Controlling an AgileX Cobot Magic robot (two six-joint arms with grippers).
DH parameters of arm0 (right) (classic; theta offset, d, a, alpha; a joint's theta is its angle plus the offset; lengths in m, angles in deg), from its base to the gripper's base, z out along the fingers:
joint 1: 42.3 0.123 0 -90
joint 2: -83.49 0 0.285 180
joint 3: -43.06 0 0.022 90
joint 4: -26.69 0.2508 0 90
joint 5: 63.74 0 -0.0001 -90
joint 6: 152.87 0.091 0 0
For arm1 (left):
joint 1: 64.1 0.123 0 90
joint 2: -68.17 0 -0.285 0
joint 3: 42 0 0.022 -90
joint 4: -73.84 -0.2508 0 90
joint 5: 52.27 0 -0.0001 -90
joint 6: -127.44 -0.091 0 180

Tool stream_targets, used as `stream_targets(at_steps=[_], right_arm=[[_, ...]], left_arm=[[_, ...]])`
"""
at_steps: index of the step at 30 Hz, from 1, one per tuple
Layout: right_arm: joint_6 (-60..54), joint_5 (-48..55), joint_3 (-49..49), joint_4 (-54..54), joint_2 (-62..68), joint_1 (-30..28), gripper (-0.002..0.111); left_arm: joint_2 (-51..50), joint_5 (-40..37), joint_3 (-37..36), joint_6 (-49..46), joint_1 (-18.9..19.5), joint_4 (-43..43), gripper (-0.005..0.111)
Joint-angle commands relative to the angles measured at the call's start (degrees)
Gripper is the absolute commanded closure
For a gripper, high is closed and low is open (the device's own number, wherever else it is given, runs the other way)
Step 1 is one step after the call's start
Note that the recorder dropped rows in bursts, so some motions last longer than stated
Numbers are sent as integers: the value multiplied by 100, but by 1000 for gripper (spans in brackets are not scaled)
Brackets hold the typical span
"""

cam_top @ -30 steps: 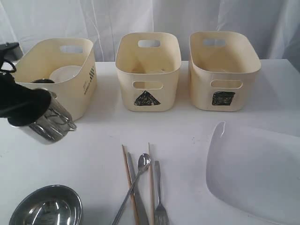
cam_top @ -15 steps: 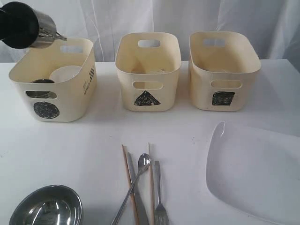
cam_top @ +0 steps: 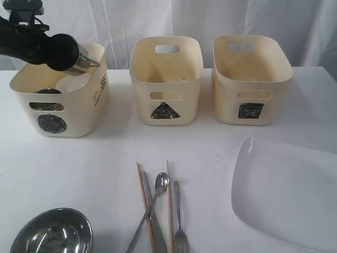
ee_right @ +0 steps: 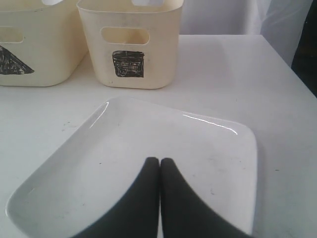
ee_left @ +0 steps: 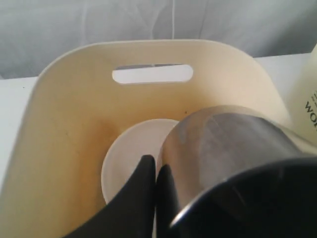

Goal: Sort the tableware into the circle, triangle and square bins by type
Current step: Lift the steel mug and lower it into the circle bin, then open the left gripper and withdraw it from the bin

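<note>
Left hand (ee_left: pixel 155 188): fingers almost together, clamped on the steel handled mug (ee_left: pixel 223 144); the exact hold point is hidden. The mug hangs tipped over the circle bin (cam_top: pixel 84 110) near the desk's rear left corner, above the small white bowl (ee_left: pixel 131 153).

Mug judged rigid, light and slippery; best taken at the rim or handle. The bowl below looks fragile, so lower the mug before release.

Right hand (ee_right: pixel 159 198): closed, empty, over the large white plate (ee_right: pixel 208 148).

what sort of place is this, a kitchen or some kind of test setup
Probably a staged test bench, not a kitchen: a white-covered table, a plain white curtain behind it, and three cream bins with scribbled marks, the circle tub, triangle tub and square tub.
</note>
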State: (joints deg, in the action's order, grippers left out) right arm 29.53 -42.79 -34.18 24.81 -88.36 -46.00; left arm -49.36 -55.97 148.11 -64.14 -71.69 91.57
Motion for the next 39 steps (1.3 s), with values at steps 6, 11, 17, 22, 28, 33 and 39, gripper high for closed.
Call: stream_targets(at_steps=[6, 11, 17, 22, 28, 33, 39], right_arm=[[-27, -48, 2, -6, -36, -29, 108], [-27, -48, 2, -6, -36, -29, 108], [-27, -48, 2, -20, -36, -29, 108], [-27, -48, 2, -20, -36, -29, 108], [-27, -48, 2, -10, -36, -29, 108], [-27, -48, 2, -10, -36, -29, 108], [-27, -48, 2, -10, -36, -29, 108]], left_arm=[[-47, -153, 272, 129, 19, 89, 52], [-10, -598, 272, 156, 19, 89, 42], [346, -1120, 275, 131, 19, 66, 42], [936, -1965, 275, 131, 19, 66, 42], [1515, -5483, 202, 131, 9, 120, 49], [1786, -6250, -685, -144, 9, 159, 79], [1959, -6335, -2114, -385, 9, 159, 106]])
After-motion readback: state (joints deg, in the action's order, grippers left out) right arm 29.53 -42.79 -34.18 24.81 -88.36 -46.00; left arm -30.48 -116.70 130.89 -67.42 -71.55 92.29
